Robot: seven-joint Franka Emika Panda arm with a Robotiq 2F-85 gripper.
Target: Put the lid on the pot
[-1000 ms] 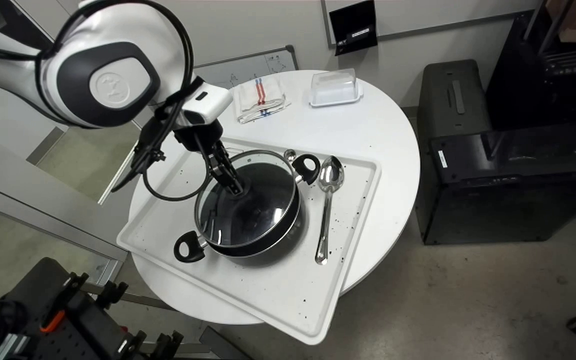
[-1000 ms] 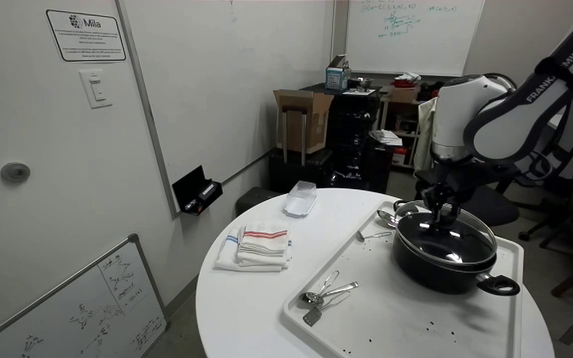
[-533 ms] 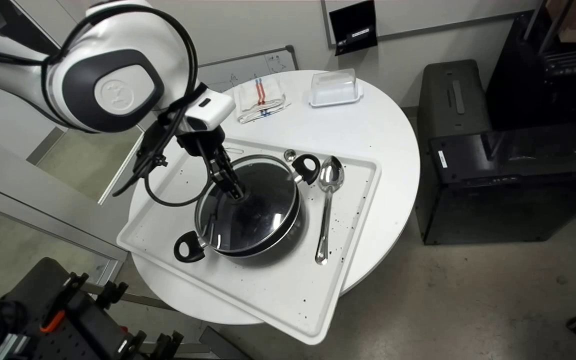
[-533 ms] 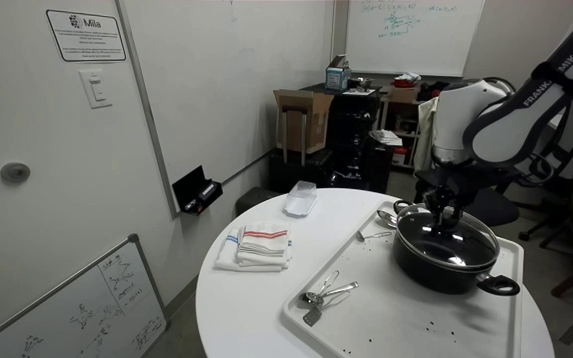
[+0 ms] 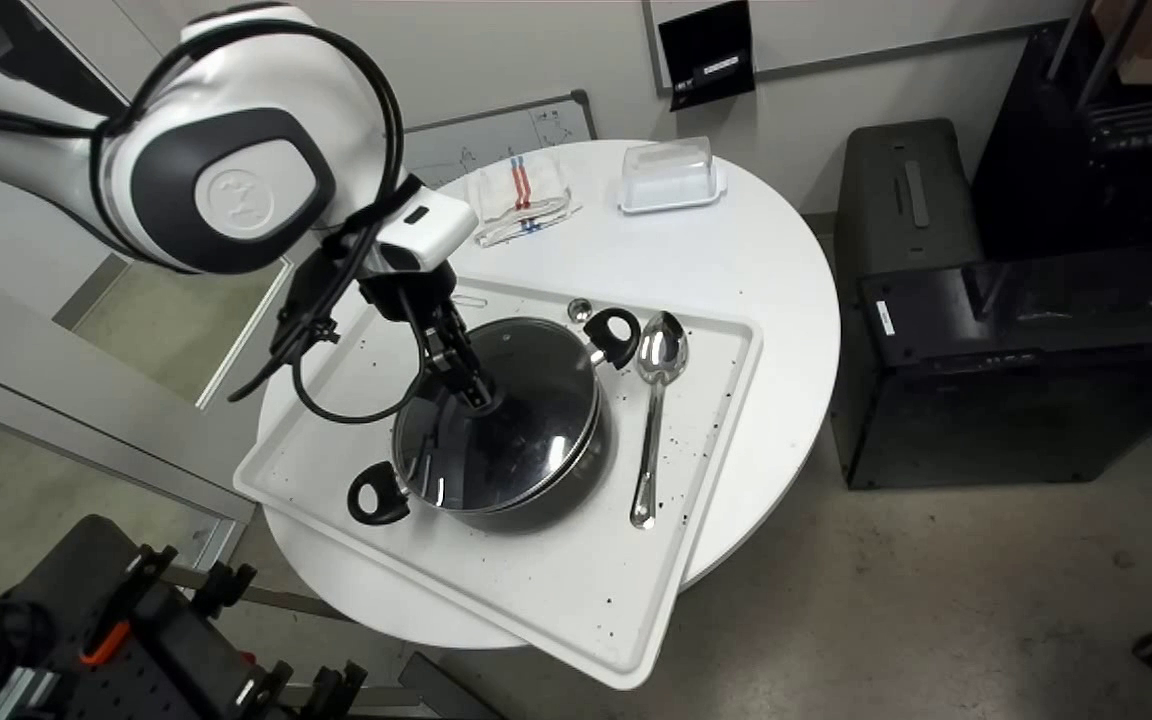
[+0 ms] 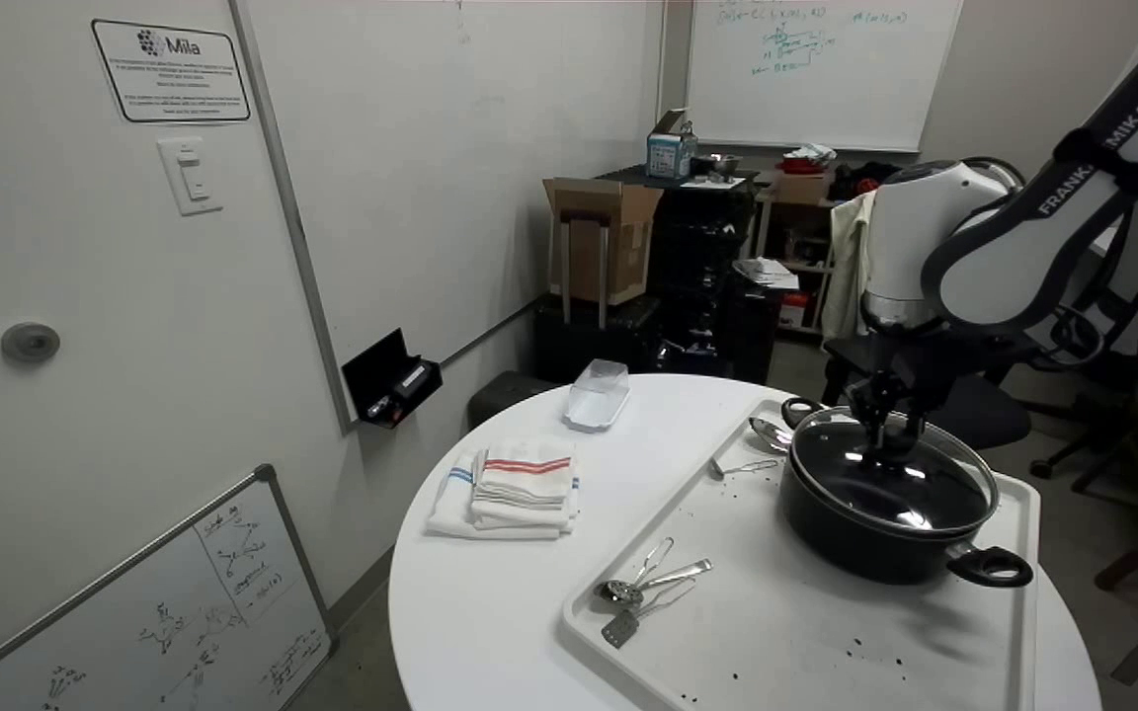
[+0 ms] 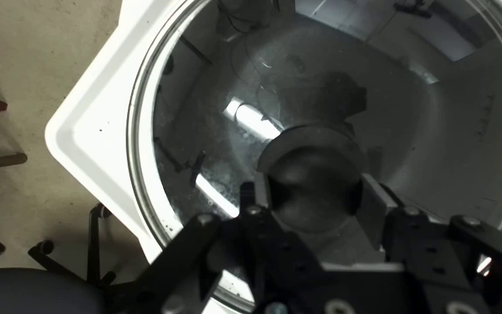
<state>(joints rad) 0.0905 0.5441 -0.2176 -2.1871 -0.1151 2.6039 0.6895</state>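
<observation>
The round glass lid (image 5: 536,420) lies over the black pot (image 5: 584,478) in both exterior views. My gripper is shut on the lid's dark knob (image 7: 314,163), with a finger on each side in the wrist view (image 7: 314,187). The gripper also shows in the exterior views (image 5: 477,393) (image 6: 893,434). The lid (image 6: 870,491) looks nearly level and at the rim of the pot (image 6: 841,538), set slightly to the right there. I cannot tell whether its rim is fully seated. The lid fills most of the wrist view (image 7: 364,100). The pot's inside is hidden under it.
The pot stands on a white tray (image 5: 576,620) on a round white table (image 5: 776,300). A large silver spoon (image 5: 650,440) lies beside it. Small utensils (image 6: 643,597) lie at the tray's edge. Folded towels (image 6: 520,494) and a clear-lidded dish (image 6: 597,397) stand on the table.
The gripper and lid have moved down and slightly to the right in both exterior views. The gap between lid and pot rim has narrowed. The pot has not moved.
</observation>
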